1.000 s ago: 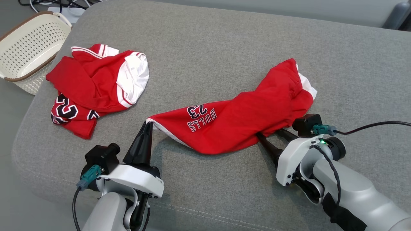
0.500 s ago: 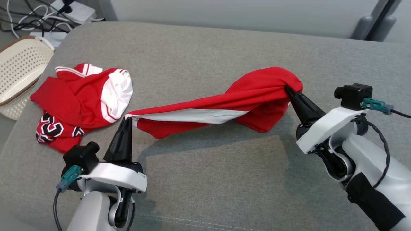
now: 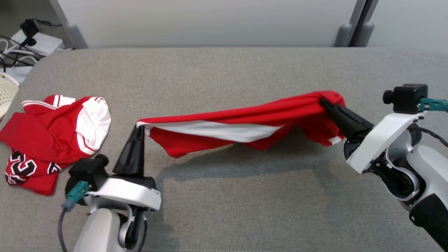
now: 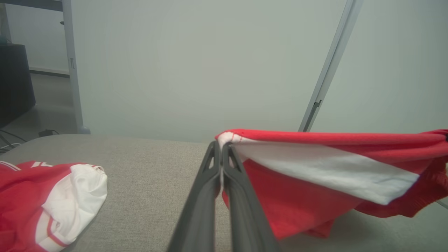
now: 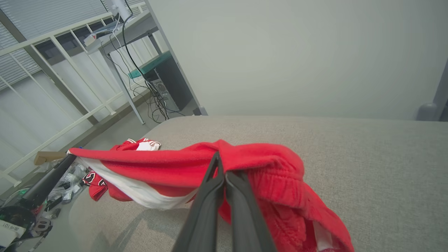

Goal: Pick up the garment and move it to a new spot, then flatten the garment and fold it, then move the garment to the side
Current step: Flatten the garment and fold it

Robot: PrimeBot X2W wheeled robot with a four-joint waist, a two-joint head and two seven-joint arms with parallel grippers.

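Two red-and-white garments are in sight: red shorts point(image 3: 245, 117) slung above the grey cushion point(image 3: 227, 196) at centre, and a crumpled jersey point(image 3: 45, 140) lying at 9 o'clock. The left gripper point(image 3: 139, 127) has its jaws pinched tight on the shorts' white-edged 9 o'clock corner, while the right gripper point(image 3: 323, 101) is clamped on the bunched 3 o'clock end. One cream basket point(image 3: 6, 94) peeks in at 10 o'clock, its contents hidden.

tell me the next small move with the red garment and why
Probably carry the red garment toward the robot's right, away from the crumpled jersey, then lower it. The left gripper and right gripper are both shut on its ends, and it hangs sagging over the grey cushion.
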